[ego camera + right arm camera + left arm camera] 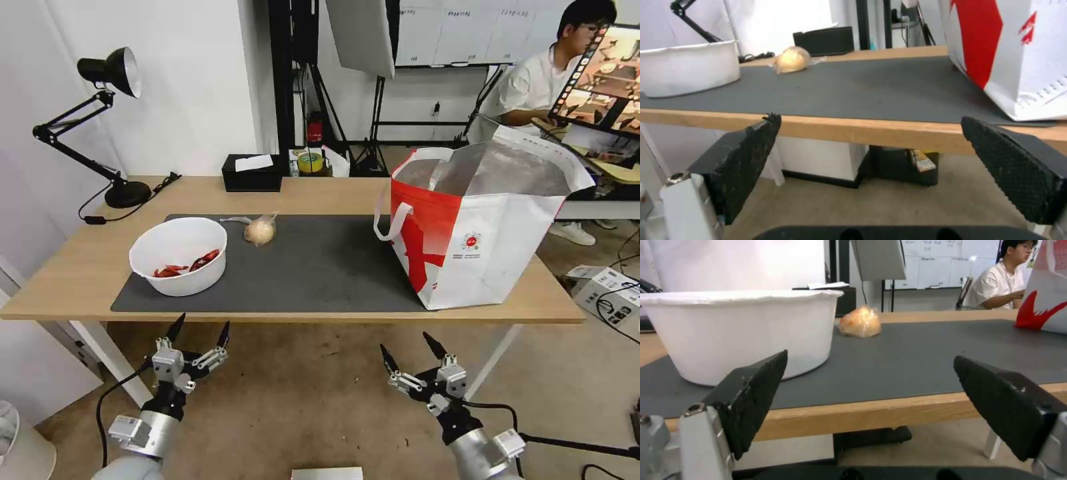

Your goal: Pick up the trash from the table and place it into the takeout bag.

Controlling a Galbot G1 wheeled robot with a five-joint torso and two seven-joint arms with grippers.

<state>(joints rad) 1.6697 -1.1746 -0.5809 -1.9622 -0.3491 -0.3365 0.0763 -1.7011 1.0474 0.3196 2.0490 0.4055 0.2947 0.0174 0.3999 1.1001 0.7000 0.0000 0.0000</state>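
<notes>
Light-wood table (pixel 313 193) carries a dark grey mat (pixel 320 267), my landmark. On the mat's left end sits the white bowl with red scraps (pixel 179 255); the knotted clear bag around a tan lump (pixel 259 230) lies near its far edge. At its right end stands the takeout bag (pixel 480 227), mouth gaping, I judge, to take drops from above. I hold my left gripper (pixel 200 329) and right gripper (pixel 407 350) below the mat's near edge, fingers spread wide, empty.

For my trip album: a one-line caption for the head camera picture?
Both open grippers, left and right, wait below the table holding bowl, knotted bag and takeout bag.
</notes>
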